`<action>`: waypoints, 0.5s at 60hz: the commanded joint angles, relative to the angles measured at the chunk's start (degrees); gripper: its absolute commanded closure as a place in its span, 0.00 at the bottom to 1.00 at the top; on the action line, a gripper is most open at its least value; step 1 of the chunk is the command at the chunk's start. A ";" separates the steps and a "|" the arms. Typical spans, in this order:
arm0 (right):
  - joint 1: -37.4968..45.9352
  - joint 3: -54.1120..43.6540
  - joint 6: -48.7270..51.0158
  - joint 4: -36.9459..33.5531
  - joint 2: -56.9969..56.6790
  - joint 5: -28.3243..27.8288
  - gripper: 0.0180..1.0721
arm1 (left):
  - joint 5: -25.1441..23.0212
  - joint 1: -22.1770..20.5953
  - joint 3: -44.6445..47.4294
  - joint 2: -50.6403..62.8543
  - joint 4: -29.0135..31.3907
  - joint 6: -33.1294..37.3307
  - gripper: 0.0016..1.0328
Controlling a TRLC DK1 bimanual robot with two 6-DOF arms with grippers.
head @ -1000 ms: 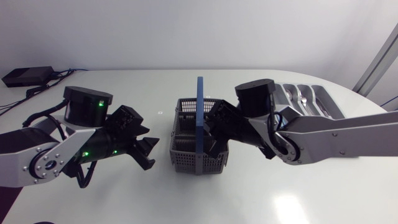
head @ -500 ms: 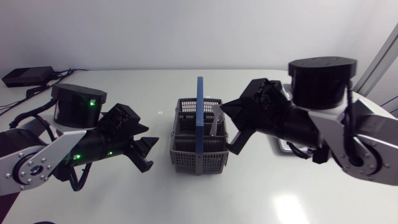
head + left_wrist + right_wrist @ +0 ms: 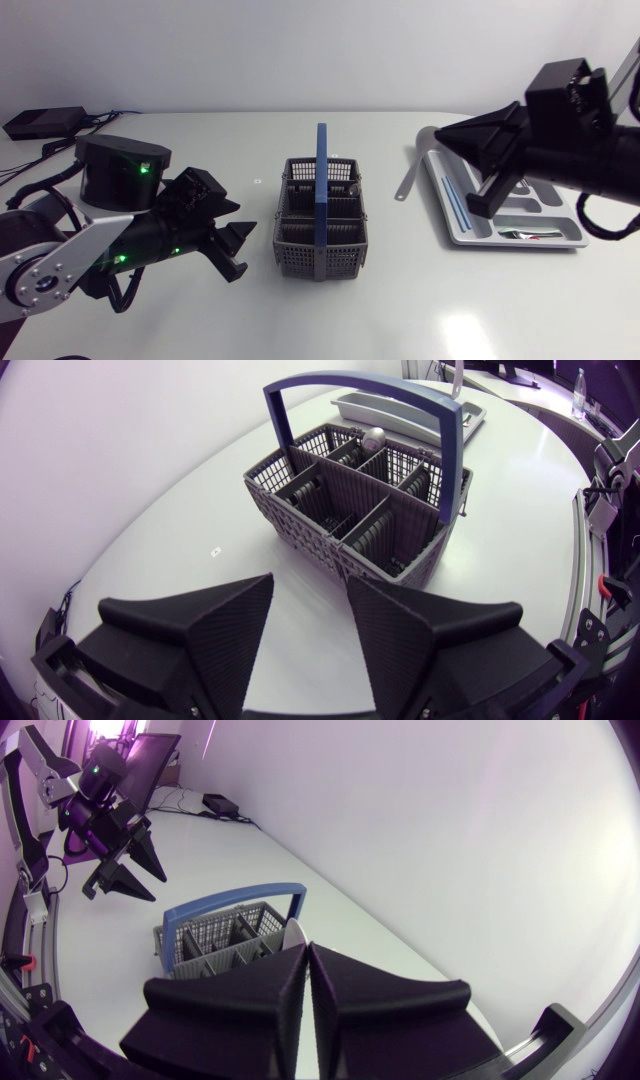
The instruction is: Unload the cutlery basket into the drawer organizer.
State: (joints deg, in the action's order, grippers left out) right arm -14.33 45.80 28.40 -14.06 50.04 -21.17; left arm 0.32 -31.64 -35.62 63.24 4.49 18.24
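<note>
Basket (image 3: 320,215) centre; organizer (image 3: 470,240) holds cutlery (image 3: 522,232); R gripper (image 3: 307,949) clamps utensil (image 3: 410,172).

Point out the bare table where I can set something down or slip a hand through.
Bare: the table in front of the basket, and the strip behind it. Between basket and organizer is bare table, but the right tool holds a utensil above it. Tight: left tool beside the basket.

The cutlery basket (image 3: 320,225) stands at the middle of the table (image 3: 400,300), with the drawer organizer (image 3: 470,238) well apart at its 3 o'clock. The left arm's fingers (image 3: 240,232) are at the basket's 9 o'clock. Between basket and organizer, a spoon (image 3: 410,170) hangs from the right arm's fingers (image 3: 480,135).
</note>
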 commanded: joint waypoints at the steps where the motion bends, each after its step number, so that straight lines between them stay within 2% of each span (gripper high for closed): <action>1: 4.48 1.57 5.79 -3.60 -0.30 -2.39 0.91 | 0.56 -0.97 0.99 -0.84 0.43 0.74 0.48; 9: 13.45 0.69 15.19 -7.64 1.11 -7.57 0.91 | 0.74 -1.32 1.07 -0.93 0.43 0.66 0.48; 19: 28.65 1.92 32.33 -12.74 7.00 -13.90 0.91 | 0.91 -1.58 1.25 -1.02 0.52 0.66 0.48; 30: 39.20 5.00 46.66 -14.15 17.99 -14.25 0.91 | 0.91 -1.76 1.60 -0.93 0.34 0.66 0.47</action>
State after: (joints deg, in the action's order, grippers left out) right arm 22.09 48.69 67.77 -27.27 64.79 -34.76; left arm 0.78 -32.86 -35.59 62.92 4.54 18.24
